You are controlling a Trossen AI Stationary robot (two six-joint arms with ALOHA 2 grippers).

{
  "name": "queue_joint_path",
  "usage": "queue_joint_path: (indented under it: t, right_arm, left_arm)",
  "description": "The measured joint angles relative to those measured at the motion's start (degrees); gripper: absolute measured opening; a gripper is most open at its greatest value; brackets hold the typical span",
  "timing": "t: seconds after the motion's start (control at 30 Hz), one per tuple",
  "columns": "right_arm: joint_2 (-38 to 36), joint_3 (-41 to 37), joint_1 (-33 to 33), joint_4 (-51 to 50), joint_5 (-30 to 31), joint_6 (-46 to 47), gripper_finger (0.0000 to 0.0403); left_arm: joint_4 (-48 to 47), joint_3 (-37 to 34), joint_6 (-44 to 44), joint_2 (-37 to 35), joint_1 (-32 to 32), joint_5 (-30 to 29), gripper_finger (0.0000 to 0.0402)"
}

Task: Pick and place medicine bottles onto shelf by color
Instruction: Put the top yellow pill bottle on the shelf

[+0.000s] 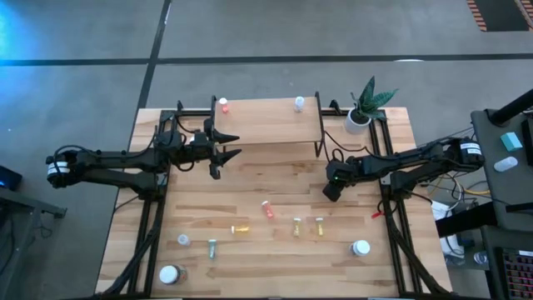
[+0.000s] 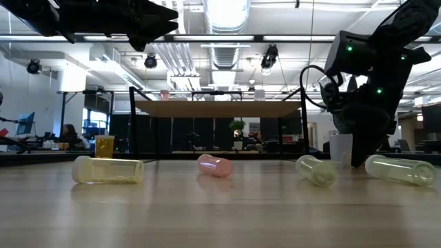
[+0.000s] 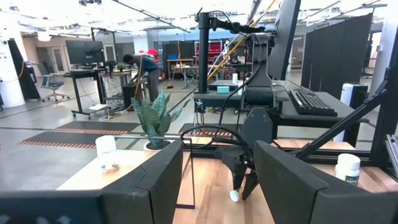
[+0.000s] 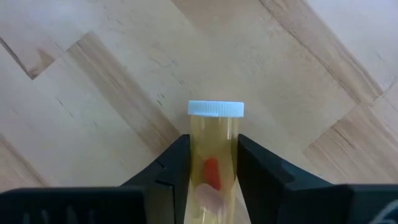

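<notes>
The shelf stands at the table's far middle, with an orange bottle and a white-capped one upright on it. My right gripper points steeply down in front of the shelf's right end, shut on a yellow vial with a white cap. My left gripper hovers open and level by the shelf's left end, holding nothing. A red bottle and several yellow vials lie on their sides nearer the front. My right gripper pinches the yellow vial's body between its two fingers, one on each side wall. The fingers slant down from above and cross the vial. Its capped end sticks out beside the fingertips, down by the tabletop.
A potted plant stands at the far right corner by the shelf. White bottles stand near the front edge. Black frame rails run along both table sides. Bare wood lies between the shelf and the row of vials.
</notes>
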Motion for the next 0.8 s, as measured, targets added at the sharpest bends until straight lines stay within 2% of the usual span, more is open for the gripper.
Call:
queue_joint_path:
  t: [0.4,0.57,0.8]
  right_arm:
    - [-0.02,4.48,0.01,2.14,-2.64,-3.52,0.0107]
    - [-0.98,4.65,0.54,11.28,-5.56,-5.5,0.0106]
    - [-3.89,4.65,1.79,27.9,-5.57,-12.21,0.0108]
  left_arm:
    - [0.02,0.0,0.0,0.0,-0.01,0.0,0.0182]
    - [0.02,0.0,-0.02,0.0,-0.01,0.0,0.0182]
    - [0.04,0.0,-0.02,0.0,-0.01,0.0,0.0182]
